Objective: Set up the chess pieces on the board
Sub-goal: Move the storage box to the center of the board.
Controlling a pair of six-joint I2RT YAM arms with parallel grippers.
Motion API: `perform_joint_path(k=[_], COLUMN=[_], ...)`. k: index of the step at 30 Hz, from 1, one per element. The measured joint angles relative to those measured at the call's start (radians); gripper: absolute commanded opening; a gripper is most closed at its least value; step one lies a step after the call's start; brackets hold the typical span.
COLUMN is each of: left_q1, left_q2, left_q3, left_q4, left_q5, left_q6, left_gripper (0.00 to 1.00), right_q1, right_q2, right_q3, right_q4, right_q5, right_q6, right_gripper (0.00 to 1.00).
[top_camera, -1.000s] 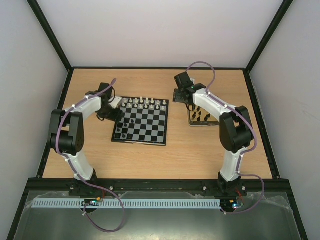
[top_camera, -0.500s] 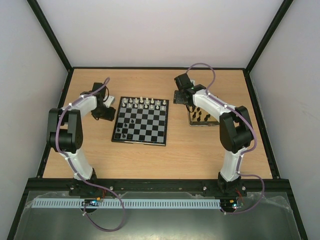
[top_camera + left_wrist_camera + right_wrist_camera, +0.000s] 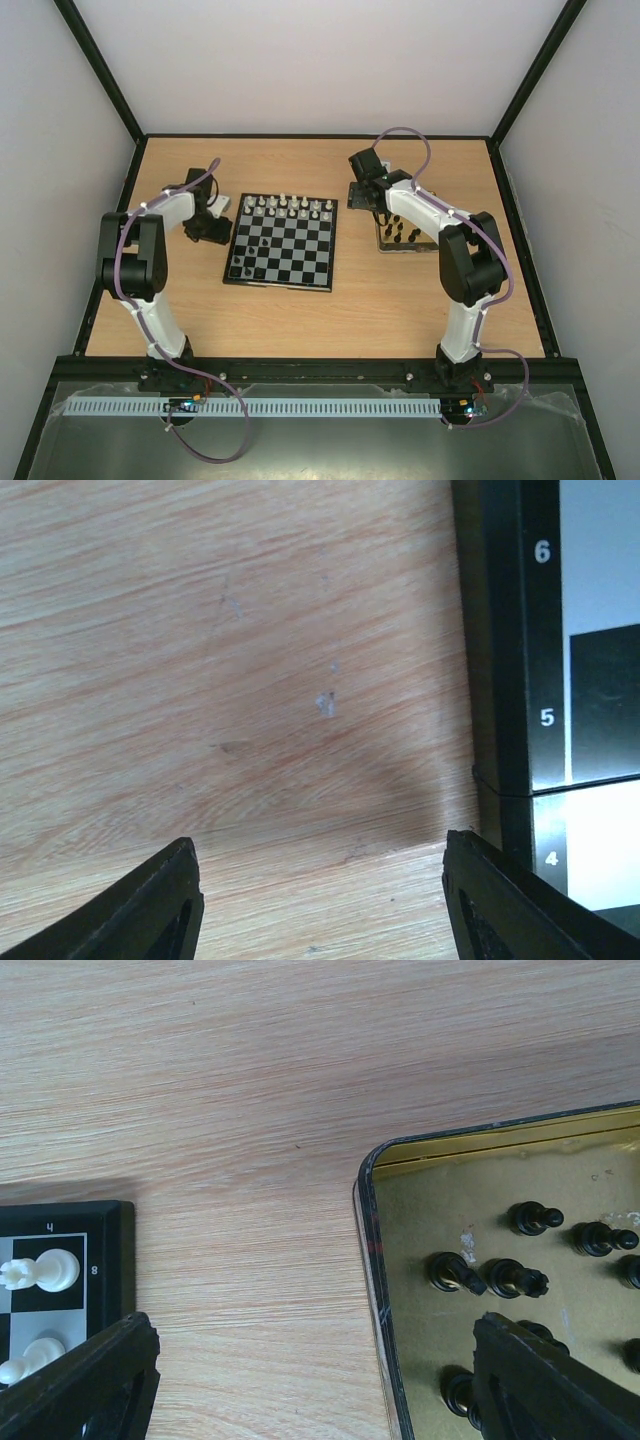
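We see white chessmen filling the far rows of the board; most black chessmen sit in the tin. Our left hand and right hand gape wide, empty.

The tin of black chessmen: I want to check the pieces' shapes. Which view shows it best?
The right wrist view: the tin is close, its black chessmen distinct, though the frame cuts it off. The top external view shows the tin small, partly under the right arm. The left wrist view misses it.
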Motion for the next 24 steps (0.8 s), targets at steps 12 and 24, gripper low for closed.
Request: perform_joint_path(k=[12,24], left_q1=[-0.027,-0.111], left_q2=[-0.025,-0.033], left_q3=[-0.063,-0.072], left_q4=[0.014,0.011], left_q5=[0.004,0.004], left_q6=[0.015,0.013], left_gripper=[0.68,0.69], right_q1=[-0.001,-0.043], right_q2=[-0.005,-0.036], right_q3=[-0.008,-0.046], right_q4=[0.0,0.0], right_q5=[0.005,0.027], right_q6=[0.0,0.01], right_gripper=[0.82,0.83])
